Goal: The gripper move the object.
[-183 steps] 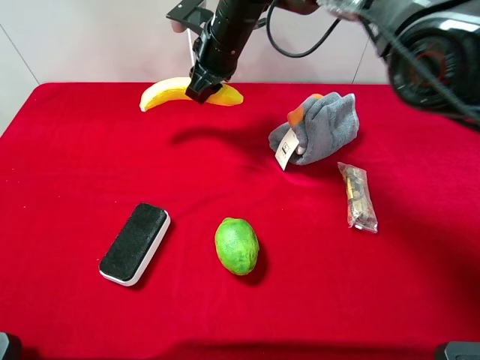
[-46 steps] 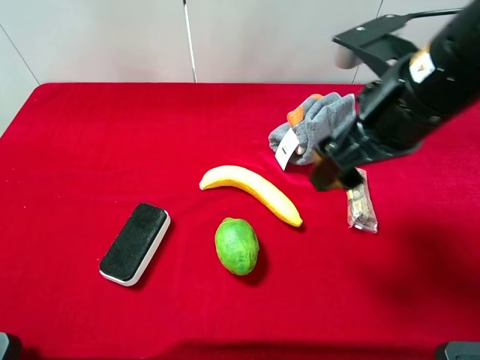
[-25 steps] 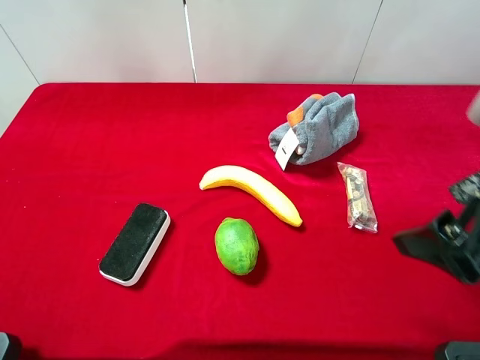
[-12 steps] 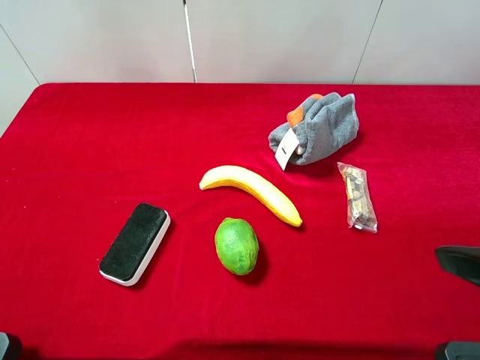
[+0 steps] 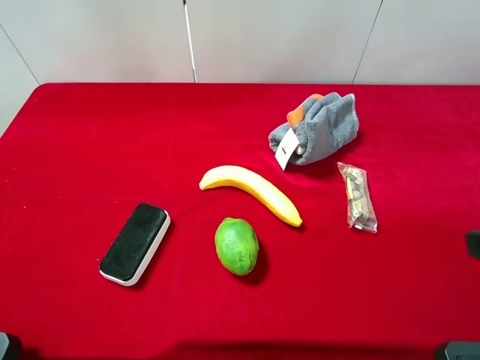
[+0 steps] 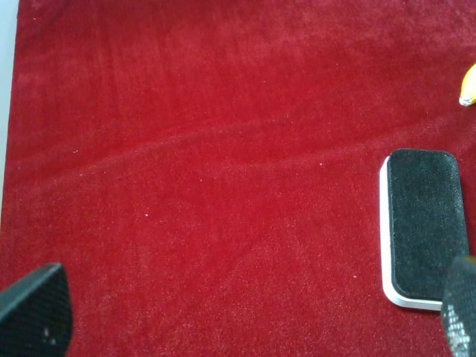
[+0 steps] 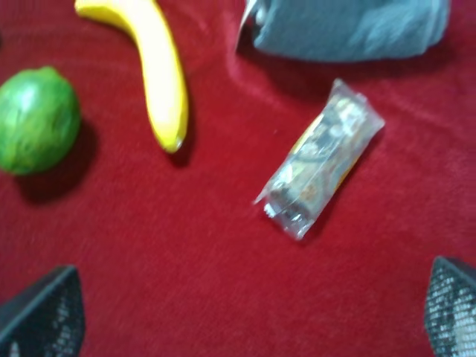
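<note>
The right gripper point(image 7: 253, 312) has pulled away to the table's right edge since a moment ago, and we see its jaws spread wide, holding nothing. The banana point(image 5: 253, 191) lies mid-cloth, just above the green fruit point(image 5: 237, 245), with the eraser point(image 5: 135, 243) off to the left. We see the left gripper point(image 6: 245, 320) open too.

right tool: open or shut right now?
Open. In the right wrist view the right tool shows its two fingertips far apart at opposite corners, with only red cloth between them; nothing held.
</note>
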